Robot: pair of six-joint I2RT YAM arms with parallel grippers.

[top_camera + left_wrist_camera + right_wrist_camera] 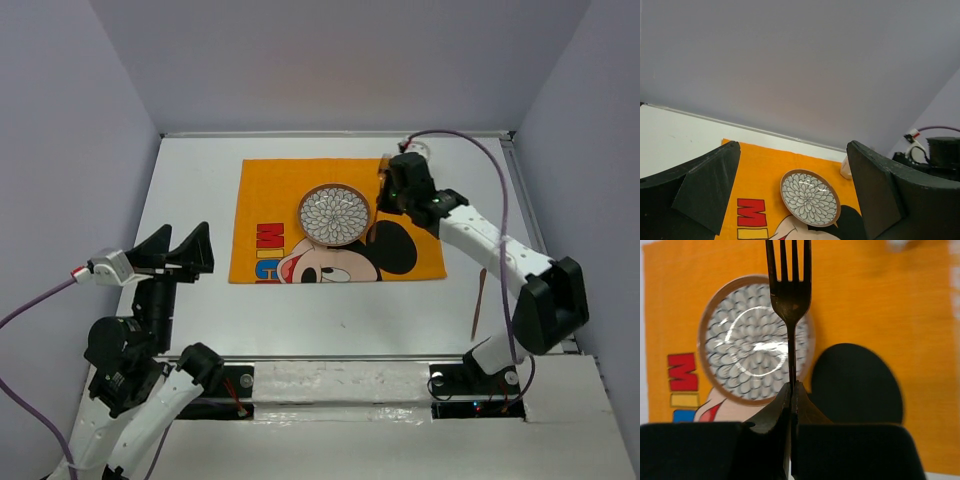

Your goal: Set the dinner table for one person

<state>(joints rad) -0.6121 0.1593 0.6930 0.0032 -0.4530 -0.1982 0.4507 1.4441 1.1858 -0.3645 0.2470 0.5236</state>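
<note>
1. top view: the white dinner table (200, 325) carries an orange mat (275, 190) with a patterned plate (334, 215) at its middle. the right claw (390, 185) hangs over the mat's far right corner, just beside the plate. the left claw (180, 250) stands wide open and empty off the mat's left edge. a thin brown stick (480, 300) lies on the table well to the right.
2. left wrist view: the spread fingers (705, 192) frame the plate from a distance and touch nothing.
3. right wrist view: the right claw is pinched shut on the handle of a fork (790, 295), with the tines pointing away across the plate.
4. progress: mat and plate look placed. the fork is not yet laid down, and other pieces probably remain.
</note>
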